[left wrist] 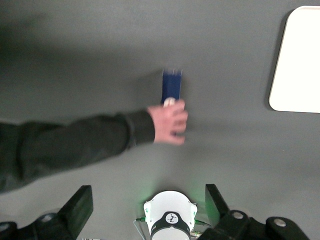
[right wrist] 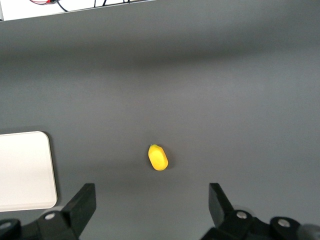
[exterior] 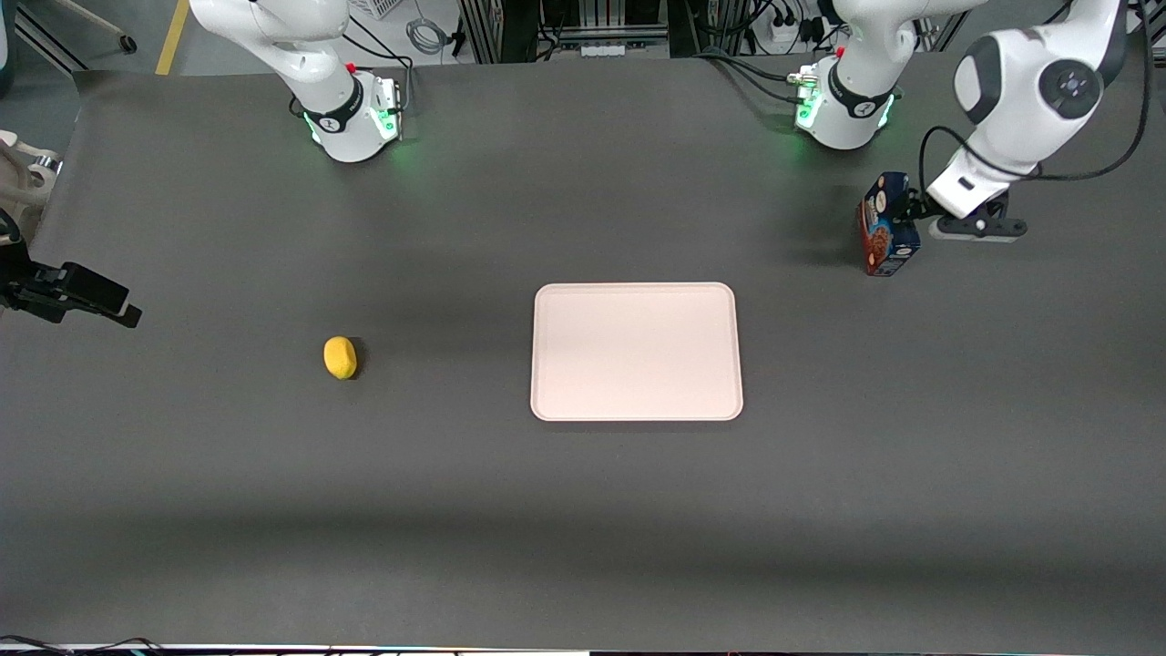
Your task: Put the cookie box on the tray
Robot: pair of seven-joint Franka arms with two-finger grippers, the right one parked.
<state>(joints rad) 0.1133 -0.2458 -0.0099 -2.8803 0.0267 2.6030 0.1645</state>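
Note:
The cookie box [exterior: 886, 223], dark blue with a red-brown cookie picture, stands upright on the dark table toward the working arm's end, farther from the front camera than the tray [exterior: 638, 401]. In the front view my left gripper [exterior: 914, 211] is low, right beside the box, at its upper part. In the left wrist view the gripper [left wrist: 147, 191] has its fingers wide apart with nothing between them. There the box [left wrist: 172, 84] shows apart from the gripper with a person's hand [left wrist: 170, 122] on it. The pale pink-white tray [left wrist: 295, 60] is bare.
A small yellow lemon-like object [exterior: 340, 357] lies toward the parked arm's end of the table, and also shows in the right wrist view [right wrist: 158, 157]. A dark-sleeved arm [left wrist: 65, 142] reaches across the left wrist view. The working arm's base [exterior: 843, 109] stands near the box.

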